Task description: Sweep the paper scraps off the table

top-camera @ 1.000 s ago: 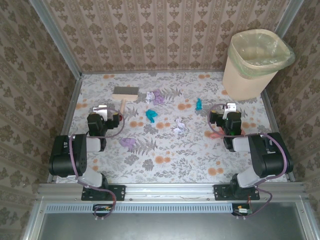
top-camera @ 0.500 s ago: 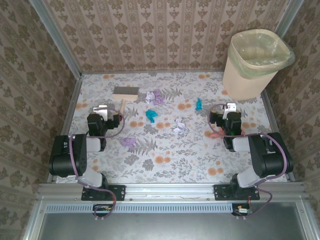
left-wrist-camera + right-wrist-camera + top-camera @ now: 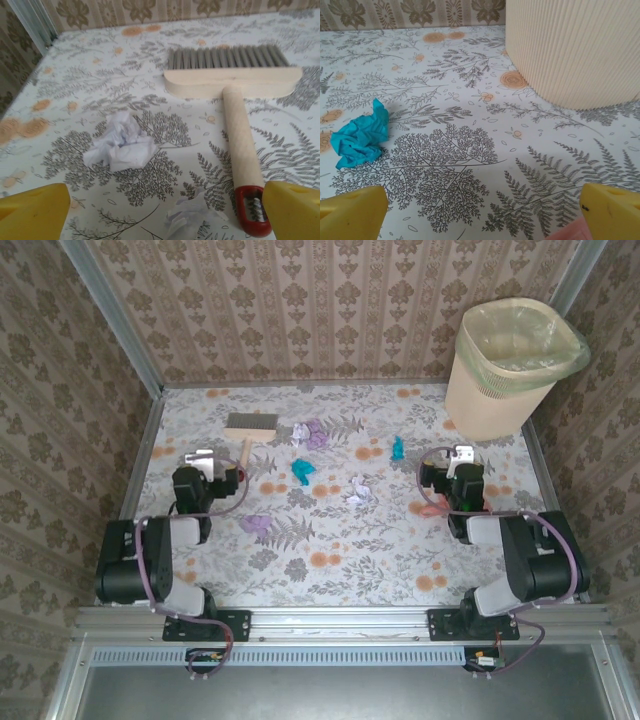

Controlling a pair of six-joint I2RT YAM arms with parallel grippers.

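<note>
A pink item point(image 3: 432, 508) was half-hidden under the right arm. Paper scraps point(image 3: 303, 470) lay scattered mid-table point(image 3: 330, 550) between the left gripper point(image 3: 205, 456) and right gripper point(image 3: 460, 453), both spread wide and empty. A brush point(image 3: 250, 427) lay far left and a bin point(image 3: 515, 365) stood far right.

My left arm's black, purple-cabled elbow housing point(image 3: 128, 562) has sunk slightly toward the near rail, drawing my left gripper point(image 3: 203, 455) a touch leftward. My right arm's black elbow housing point(image 3: 545, 558) has sunk likewise.
</note>
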